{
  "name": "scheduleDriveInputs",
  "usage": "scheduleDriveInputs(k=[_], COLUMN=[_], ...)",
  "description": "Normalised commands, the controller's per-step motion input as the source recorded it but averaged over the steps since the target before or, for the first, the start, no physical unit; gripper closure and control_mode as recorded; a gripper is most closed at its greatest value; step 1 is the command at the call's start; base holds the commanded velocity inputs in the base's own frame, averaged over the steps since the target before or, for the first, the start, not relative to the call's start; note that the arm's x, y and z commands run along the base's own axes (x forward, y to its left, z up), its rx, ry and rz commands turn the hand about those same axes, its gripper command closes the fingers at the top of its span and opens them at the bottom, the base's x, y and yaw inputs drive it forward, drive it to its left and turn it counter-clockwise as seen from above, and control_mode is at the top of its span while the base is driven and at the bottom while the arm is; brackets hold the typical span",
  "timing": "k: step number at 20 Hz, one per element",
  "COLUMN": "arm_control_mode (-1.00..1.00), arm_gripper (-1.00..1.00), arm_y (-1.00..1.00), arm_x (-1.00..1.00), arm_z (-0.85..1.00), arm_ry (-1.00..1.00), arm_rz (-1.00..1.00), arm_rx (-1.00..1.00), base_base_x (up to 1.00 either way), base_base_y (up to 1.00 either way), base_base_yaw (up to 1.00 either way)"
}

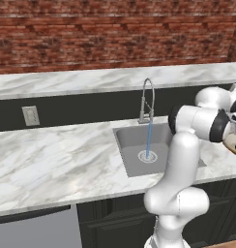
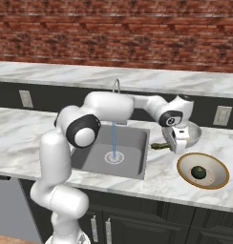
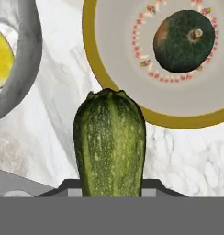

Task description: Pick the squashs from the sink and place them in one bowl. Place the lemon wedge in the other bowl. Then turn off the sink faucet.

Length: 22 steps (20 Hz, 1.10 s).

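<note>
I have the slim zucchini-like squash (image 3: 109, 144) clamped in my gripper (image 2: 174, 143), its stem end sticking out ahead of me in the hand view. From the right base view my hand hangs above the marble counter (image 2: 161, 171), between the sink (image 2: 132, 164) and the two bowls, with the dark green end of the squash poking out toward the sink side.

Ahead of the squash's tip in the hand view lies the shallow tan bowl (image 3: 93, 69), and inside it sits the round dark green squash (image 3: 184, 41) (it rests off-centre, nearer one side of the patterned ring). My squash is over bare counter, just short of that bowl's rim, not over it.

To the other side in the hand view is the grey-white bowl (image 3: 29, 59), and the yellow lemon wedge (image 3: 1, 57) lies inside it, partly cut off by the frame edge.

The sink faucet (image 1: 147, 99) stands at the back of the basin, and a blue stream of water (image 1: 149, 138) runs down from its spout to the round drain (image 1: 147, 156).
</note>
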Motion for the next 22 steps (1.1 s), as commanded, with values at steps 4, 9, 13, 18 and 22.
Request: scheduleDriveInputs(k=[4, 9, 13, 18, 22], arm_control_mode=[-1.0, -1.0, -1.0, -1.0, -1.0], arm_gripper=[1.0, 1.0, 1.0, 1.0, 1.0], arm_y=[-0.65, -0.6, -0.52, -0.36, -0.07], arm_x=[-0.19, -0.11, -0.02, -0.02, 0.0], arm_z=[0.12, -0.03, -0.28, -0.5, -0.48], arm_ry=[0.02, 0.01, 0.0, 0.0, 0.0], arm_rz=[-0.2, -0.19, -0.14, -0.12, -0.1], arm_rx=[0.05, 0.01, 0.0, 0.0, -0.04], base_base_x=[0.0, 0.0, 0.0, 0.0, 0.0], base_base_y=[0.0, 0.0, 0.0, 0.0, 0.0], base_base_yaw=[0.0, 0.0, 0.0, 0.0, 0.0])
